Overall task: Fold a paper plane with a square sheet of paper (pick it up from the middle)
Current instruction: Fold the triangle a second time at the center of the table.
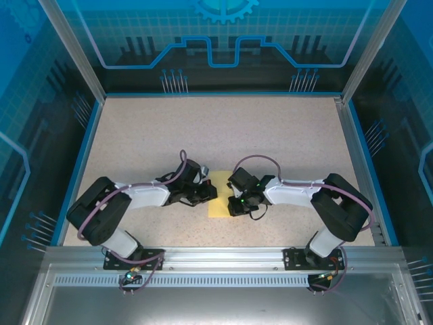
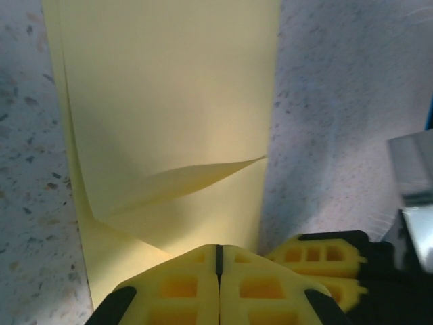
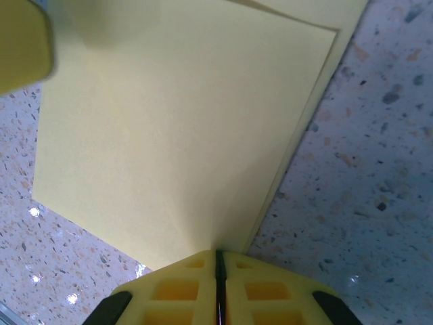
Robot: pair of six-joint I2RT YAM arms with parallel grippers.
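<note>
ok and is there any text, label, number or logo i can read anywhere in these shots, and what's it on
No readable text anywhere.
The square sheet of paper is blank pale yellow.
The left gripper and the right gripper are plain yellow and black, with no marking.
The blue back wall has gear and line graphics, no letters.

We see the square sheet of paper (image 1: 220, 205), plain and pale yellow, lying on the speckled surface (image 1: 223, 128) near its front middle, folded over on itself into a rectangle, its layers slightly offset along one long edge and one upper flap bowing up in a soft curl.
</note>
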